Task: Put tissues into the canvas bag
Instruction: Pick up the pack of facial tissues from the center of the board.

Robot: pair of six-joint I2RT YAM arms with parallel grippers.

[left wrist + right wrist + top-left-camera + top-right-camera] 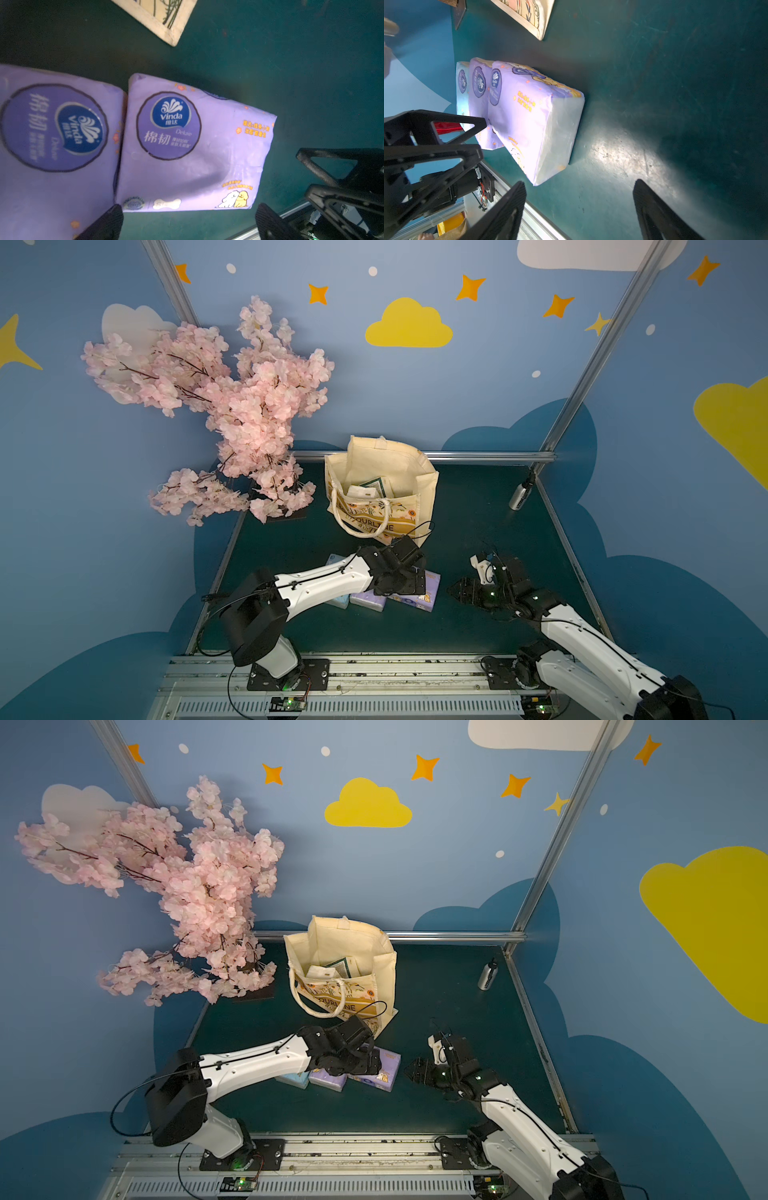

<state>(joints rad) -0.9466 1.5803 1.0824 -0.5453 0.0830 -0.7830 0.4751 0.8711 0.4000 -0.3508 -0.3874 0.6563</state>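
The bag [386, 460] stands open toward the back of the bench [478, 522], and pale packs [360, 492] lie inside it. Three more tissue packs lie in a row on the bench in front of the bag, touching side by side. They are a light blue pack [337, 602], a middle purple pack [368, 600] and an end purple pack [430, 585] nearest the right arm.

The left end effector [189, 207] hangs over the end purple pack, open wide and holding nothing. One of its fingers [106, 222] sits at the seam between the two purple packs, and the other sits past the pack's far corner. Whether either finger touches the wrap cannot be told.

The right end effector [579, 181] is also open and empty. It is low over bare bench just beside the short end of the end purple pack, pointing toward it.

A metal bottle [520, 495] stands at the far right corner, well apart from the packs.
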